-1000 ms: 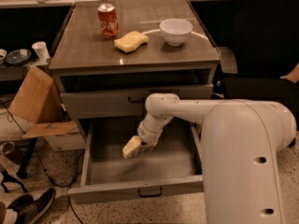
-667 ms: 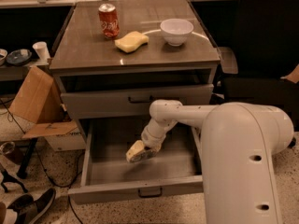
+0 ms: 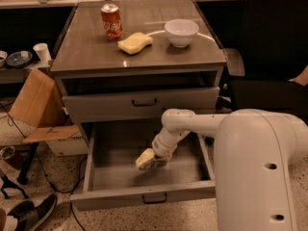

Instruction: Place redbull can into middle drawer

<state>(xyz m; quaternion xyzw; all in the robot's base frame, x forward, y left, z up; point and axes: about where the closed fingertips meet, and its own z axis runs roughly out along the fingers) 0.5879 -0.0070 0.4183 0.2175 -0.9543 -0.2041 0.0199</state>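
The middle drawer is pulled wide open below the upper grey drawer front. My gripper reaches down into it from the right and hangs low over the drawer floor, near its middle. It is opening and holds no can. The red cola can stands on the cabinet top at the back left.
A yellow sponge and a white bowl sit on the cabinet top. A cardboard box and shoes lie on the floor at the left. A black chair stands at the right.
My gripper has moved a little to the right and lower inside the open middle drawer, and is now opening. Nothing on the cabinet top moved.
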